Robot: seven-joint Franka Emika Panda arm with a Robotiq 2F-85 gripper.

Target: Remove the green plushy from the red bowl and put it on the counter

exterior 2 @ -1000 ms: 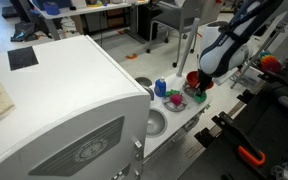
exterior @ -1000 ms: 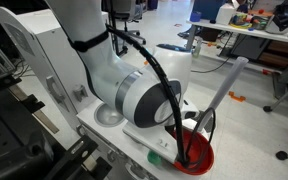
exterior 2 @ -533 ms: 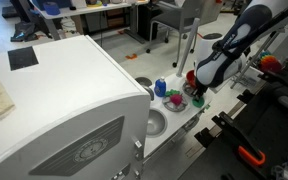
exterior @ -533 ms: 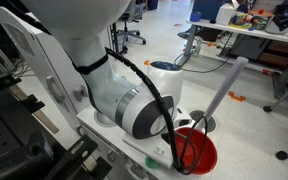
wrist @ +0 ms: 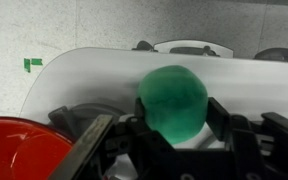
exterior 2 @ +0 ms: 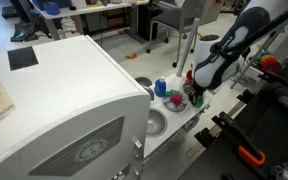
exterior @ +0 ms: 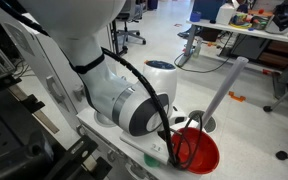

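White toy-kitchen counter top [wrist: 94,70] now lies under my pincer [wrist: 176,125], lifted clear of the large glossy red bowl [wrist: 19,150] beside it, jaws opening to release the small rounded green plushy [wrist: 174,95]; extraction done, I judge, the set-down under way.

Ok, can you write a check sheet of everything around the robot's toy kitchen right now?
Surface: white counter with a round grey sink.
Job's things: green plushy is out of the red bowl, over the counter.
Clutter: pink-and-green toy cluster, blue object.
Grippers: gripper opening to release the green plushy.
Cables: black cable loops in front of the red bowl.
Surroundings: desks, office chair.
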